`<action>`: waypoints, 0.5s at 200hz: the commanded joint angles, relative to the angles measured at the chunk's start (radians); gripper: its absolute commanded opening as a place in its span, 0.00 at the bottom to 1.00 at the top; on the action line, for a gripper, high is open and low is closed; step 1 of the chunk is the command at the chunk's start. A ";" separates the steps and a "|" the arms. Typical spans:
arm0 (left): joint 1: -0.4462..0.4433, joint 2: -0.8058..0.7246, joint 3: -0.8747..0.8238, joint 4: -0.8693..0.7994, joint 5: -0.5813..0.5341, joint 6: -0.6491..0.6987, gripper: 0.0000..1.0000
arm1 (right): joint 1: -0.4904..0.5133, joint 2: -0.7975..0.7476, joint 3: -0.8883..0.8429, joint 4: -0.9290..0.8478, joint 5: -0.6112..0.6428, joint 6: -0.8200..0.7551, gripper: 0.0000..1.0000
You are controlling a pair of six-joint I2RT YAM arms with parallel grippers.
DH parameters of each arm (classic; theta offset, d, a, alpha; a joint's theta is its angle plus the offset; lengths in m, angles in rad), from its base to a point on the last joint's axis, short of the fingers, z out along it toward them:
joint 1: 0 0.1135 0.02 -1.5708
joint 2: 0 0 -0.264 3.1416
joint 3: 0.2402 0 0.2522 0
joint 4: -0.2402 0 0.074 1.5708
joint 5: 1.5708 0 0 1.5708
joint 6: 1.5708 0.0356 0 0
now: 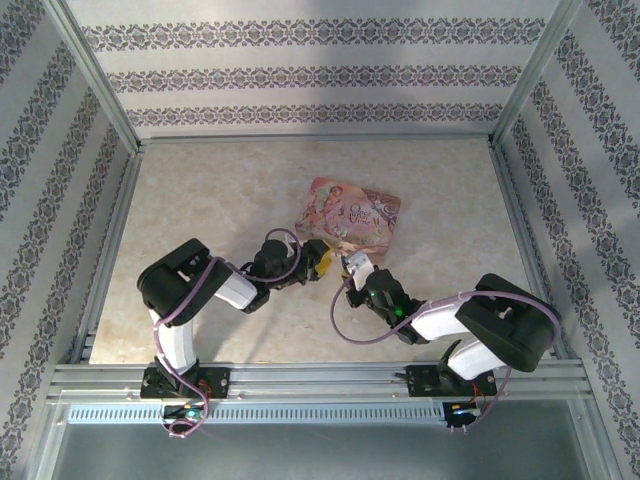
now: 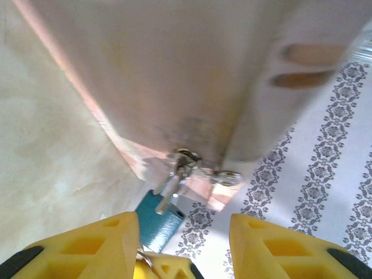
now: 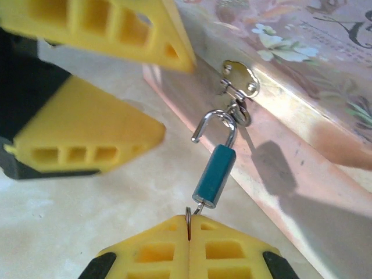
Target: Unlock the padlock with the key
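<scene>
From above, the pink tin [image 1: 350, 212] lies near the middle of the table [image 1: 220, 190], and both arms reach in to its near edge, with the left fingers [image 1: 322, 261] and right fingers [image 1: 354, 266] just beside each other. The lock there is too small to make out. From the left wrist, the left fingers [image 2: 87, 247] stand wide apart with nothing between them. The padlock [image 2: 158, 225] hangs just past the left one, its silvery shackle running up to the hasp [image 2: 185, 160] on the tin's wall. From the right wrist, the right fingers [image 3: 157, 256] are pinched together on the key [image 3: 189, 221]. The padlock [image 3: 213, 173] slants up and to the right from them. Its key end points at those fingers, and its shackle hooks the hasp with one leg standing free of the body.
</scene>
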 commanded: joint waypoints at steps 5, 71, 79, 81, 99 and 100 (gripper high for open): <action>0.037 -0.084 -0.023 -0.105 -0.017 0.088 0.44 | -0.053 -0.042 -0.033 0.018 -0.110 0.112 0.00; 0.124 -0.341 -0.002 -0.536 -0.047 0.340 0.45 | -0.237 -0.078 -0.065 0.025 -0.428 0.247 0.00; 0.133 -0.381 0.009 -0.612 -0.061 0.379 0.46 | -0.256 -0.071 -0.071 0.035 -0.456 0.262 0.00; 0.135 -0.391 0.011 -0.629 -0.066 0.389 0.46 | -0.263 -0.069 -0.073 0.040 -0.467 0.268 0.00; 0.154 -0.477 0.041 -0.783 -0.104 0.478 0.49 | -0.308 -0.048 -0.077 0.063 -0.538 0.306 0.00; 0.155 -0.481 0.042 -0.790 -0.107 0.482 0.49 | -0.311 -0.046 -0.076 0.065 -0.541 0.309 0.00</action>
